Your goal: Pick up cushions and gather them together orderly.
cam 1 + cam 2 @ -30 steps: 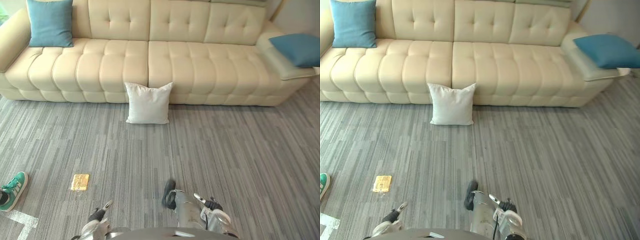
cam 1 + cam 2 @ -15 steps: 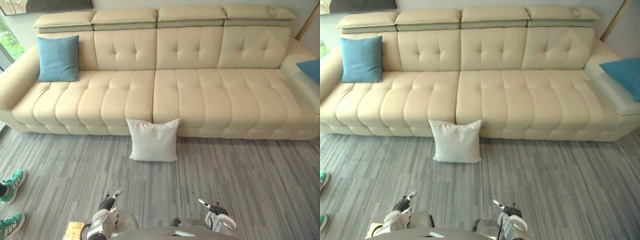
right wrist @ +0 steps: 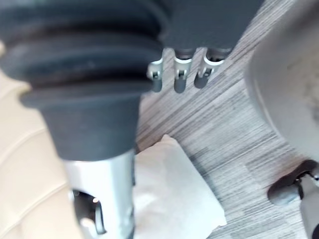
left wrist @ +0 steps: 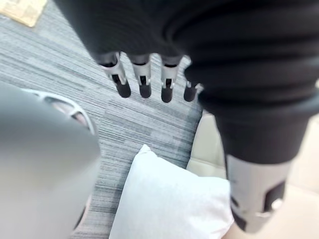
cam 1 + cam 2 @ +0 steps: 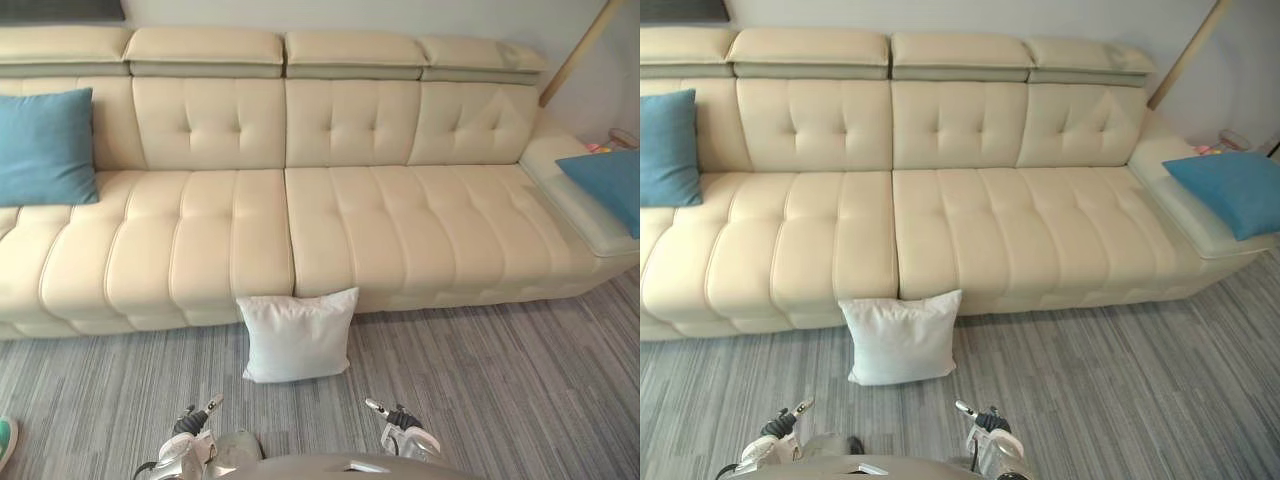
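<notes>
- Floor (image 5: pixel 500 380): grey striped carpet running up to the sofa front. It looks grippy, so I judge a cushion dragged across it would catch and twist instead of sliding. It is better lifted clear.
- Sofa (image 5: pixel 300 220): long, cream and tufted, with headrests along a pale wall. A wooden pole (image 5: pixel 575 50) leans in the right corner. The smooth, rounded seat pads could let an upright cushion slump or slide forward unless it is set back against the backrest.
- Left blue cushion (image 5: pixel 45 147): upright against the backrest at the sofa's left end.
- Right blue cushion (image 5: pixel 605 185): lying flat on the sofa's right end, well apart from the other two. The three are spread out, so gathering them means walking between the ends. A carried cushion could hide the floor from the head camera, and the row could end up uneven.
- White cushion (image 5: pixel 296 335): standing on the floor and leaning on the sofa front, below the seam between the two seats. It is the nearest one, straight ahead of the robot. It is soft and low down, so a one-handed pinch may only bunch a corner and let it droop or drop. Reaching that low also risks the robot's balance.
- Left hand (image 4: pixel 144 82): fingers straight and hanging apart, holding nothing, above the carpet near the white cushion.
- Right hand (image 3: pixel 178 79): fingers likewise straight and empty, with the white cushion below and beyond it.
</notes>
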Robot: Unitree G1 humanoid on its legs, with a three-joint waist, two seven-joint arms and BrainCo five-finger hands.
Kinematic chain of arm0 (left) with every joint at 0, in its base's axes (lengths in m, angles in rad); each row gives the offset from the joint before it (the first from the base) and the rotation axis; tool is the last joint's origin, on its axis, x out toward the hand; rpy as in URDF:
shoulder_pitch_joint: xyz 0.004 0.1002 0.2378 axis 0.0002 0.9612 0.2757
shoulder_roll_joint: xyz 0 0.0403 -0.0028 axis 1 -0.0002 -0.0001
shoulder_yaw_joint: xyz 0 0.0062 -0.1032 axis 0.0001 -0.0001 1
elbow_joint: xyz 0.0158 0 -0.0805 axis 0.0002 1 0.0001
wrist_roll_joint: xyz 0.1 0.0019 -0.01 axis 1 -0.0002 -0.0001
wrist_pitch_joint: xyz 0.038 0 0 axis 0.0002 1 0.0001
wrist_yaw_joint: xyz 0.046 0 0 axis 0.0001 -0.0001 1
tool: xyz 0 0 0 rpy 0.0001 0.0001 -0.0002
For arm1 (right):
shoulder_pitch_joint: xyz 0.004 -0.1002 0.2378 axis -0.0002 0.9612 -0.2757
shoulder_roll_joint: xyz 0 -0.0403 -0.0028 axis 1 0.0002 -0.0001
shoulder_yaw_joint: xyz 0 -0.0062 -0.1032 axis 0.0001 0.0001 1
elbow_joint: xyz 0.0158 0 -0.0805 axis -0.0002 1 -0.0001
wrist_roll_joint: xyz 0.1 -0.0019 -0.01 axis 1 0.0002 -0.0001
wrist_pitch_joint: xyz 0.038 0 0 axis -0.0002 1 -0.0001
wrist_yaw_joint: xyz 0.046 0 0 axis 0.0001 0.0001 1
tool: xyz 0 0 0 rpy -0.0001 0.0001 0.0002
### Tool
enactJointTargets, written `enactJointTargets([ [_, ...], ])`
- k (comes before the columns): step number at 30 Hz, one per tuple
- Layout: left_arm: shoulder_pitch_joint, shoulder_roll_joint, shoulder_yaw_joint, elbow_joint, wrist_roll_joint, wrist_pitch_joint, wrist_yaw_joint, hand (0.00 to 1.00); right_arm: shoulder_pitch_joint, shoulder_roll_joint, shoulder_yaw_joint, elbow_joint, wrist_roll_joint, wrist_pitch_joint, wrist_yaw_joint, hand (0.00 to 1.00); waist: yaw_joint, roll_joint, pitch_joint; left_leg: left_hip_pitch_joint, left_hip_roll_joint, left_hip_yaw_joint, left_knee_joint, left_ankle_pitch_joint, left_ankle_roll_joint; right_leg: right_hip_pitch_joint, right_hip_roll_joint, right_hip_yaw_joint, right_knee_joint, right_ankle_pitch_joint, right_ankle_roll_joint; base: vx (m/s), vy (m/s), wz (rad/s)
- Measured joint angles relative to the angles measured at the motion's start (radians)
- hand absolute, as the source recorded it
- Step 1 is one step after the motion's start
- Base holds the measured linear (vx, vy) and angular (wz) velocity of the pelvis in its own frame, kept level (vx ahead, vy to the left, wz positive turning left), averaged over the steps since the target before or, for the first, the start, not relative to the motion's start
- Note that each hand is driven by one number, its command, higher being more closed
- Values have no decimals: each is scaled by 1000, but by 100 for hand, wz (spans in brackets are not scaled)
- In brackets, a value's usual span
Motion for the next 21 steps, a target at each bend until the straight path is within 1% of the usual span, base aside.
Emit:
enactJointTargets([
  [1, 0, -3, 2, 1, -2, 1, 1, 0, -1, -4, 3, -4, 0, -2, 0, 0, 3, 3, 2, 33, -2, 0, -20, -3, -5, -42, 0, -29, 75, -43, -13, 138, -16, 9],
  [2, 2, -4, 2, 0, -2, 1, 1, 0, -1, -7, 3, -7, 0, -2, 0, 0, 2, 6, 4, 52, -2, -1, -34, -7, -11, -57, 0, -45, 98, -68, -17, 141, -72, 11],
  [3, 4, -6, 2, 1, -2, 3, 1, 0, 0, -12, 8, -12, 0, -2, 0, 0, 0, 8, 6, 91, -2, -9, -61, -14, -28, -89, 7, -86, 98, -141, -36, 79, -122, 14],
  [4, 6, -8, 3, 2, -2, 3, 1, 0, 0, -13, 9, -15, 0, -2, 1, 0, -2, 7, 6, 107, -1, -16, -71, -21, -43, -99, 14, -116, 45, -164, -38, 95, -166, 17],
  [5, 6, -10, 5, 2, -1, 3, 1, 0, 2, -13, 14, -17, 0, -2, 1, 0, -2, 7, 6, 113, -1, -25, -74, -30, -53, -102, 22, -135, -24, -168, -40, 44, -215, 16],
  [6, 8, -12, 11, 2, -1, 2, 0, 0, 3, -13, 19, -19, 0, -2, 1, 0, -3, -1, 8, 114, -4, -36, -72, -37, -73, -98, 39, -150, -196, -148, -45, 92, -268, 19],
  [7, 7, -14, 29, 1, 0, 1, -1, 0, 7, -11, 24, -17, 0, -1, 1, 0, -1, -18, 10, 113, -20, -59, -77, -40, -93, -61, 51, -166, -375, -151, -56, 116, -269, 15],
  [8, 1, -30, 36, 8, 0, 2, 0, 0, 2, -25, 19, -14, 0, 0, 2, 0, -4, 7, 14, 115, -7, -69, -88, -31, -108, -35, 74, -182, -418, -142, -65, 193, -228, 8],
  [9, 3, -57, 40, 12, 2, 3, 0, 0, 1, -47, 9, -13, 0, -1, 0, 0, -6, 48, 13, 116, 6, -95, -123, -16, -127, -30, 106, -195, -466, -132, -73, 164, -133, -2],
  [10, 4, -62, 43, 11, 2, 2, 0, 0, 0, -50, 10, -13, 0, -1, 0, 0, -6, 52, 14, 115, 9, -94, -130, -13, -132, -32, 109, -195, -468, -130, -77, 168, -139, -5],
  [11, 2, -69, 48, 11, 9, 1, -1, 0, -1, -56, 13, -12, 0, -1, 0, 0, -6, 61, 16, 116, 23, -100, -154, -3, -145, -31, 133, -196, -485, -128, -85, 96, -93, -5],
  [12, 1, -71, 54, 11, 12, 1, -1, 0, -1, -56, 13, -10, 0, -1, 0, 0, -6, 61, 17, 117, 26, -112, -158, -1, -146, -25, 138, -207, -492, -129, -88, 122, -107, 9],
  [13, -2, -71, 65, 9, 26, 1, -2, 0, 3, -56, 12, -6, 0, -1, 0, 0, -7, 54, 20, 126, 39, -136, -161, 6, -146, 1, 151, -224, -510, -130, -91, 128, -84, 28],
  [15, -3, -70, 81, 8, 45, 1, -6, 0, 13, -56, 12, 1, 0, -1, -1, 0, -5, 47, 22, 136, 52, -152, -151, 3, -153, 45, 161, -249, -534, -132, -95, 126, -49, 39],
  [16, -7, -68, 82, 0, 52, 1, -9, 0, 17, -55, 16, 2, 0, -1, -1, 0, -2, 47, 23, 125, 56, -164, -111, -9, -158, 70, 160, -267, -549, -133, -95, 80, 21, 37],
  [18, -18, -61, 83, -3, 59, 1, -9, 0, 19, -53, 27, 2, 0, -1, 0, 0, 1, 37, 29, 71, 57, -171, -9, -31, -158, 79, 149, -279, -557, -133, -95, 30, 42, 36],
  [19, -22, -55, 84, -13, 57, 1, -8, 0, 19, -52, 37, 2, 0, -1, 0, 0, 6, 28, 36, 2, 71, -171, 118, -50, -169, 84, 138, -291, -559, -133, -94, 3, 61, 29],
  [21, -22, -56, 84, -27, 57, 1, -8, 0, 19, -52, 41, 1, 0, 0, -1, 0, 14, 27, 37, -43, 84, -166, 201, -64, -151, 87, 134, -294, -562, -131, -92, 2, 70, 15],
])
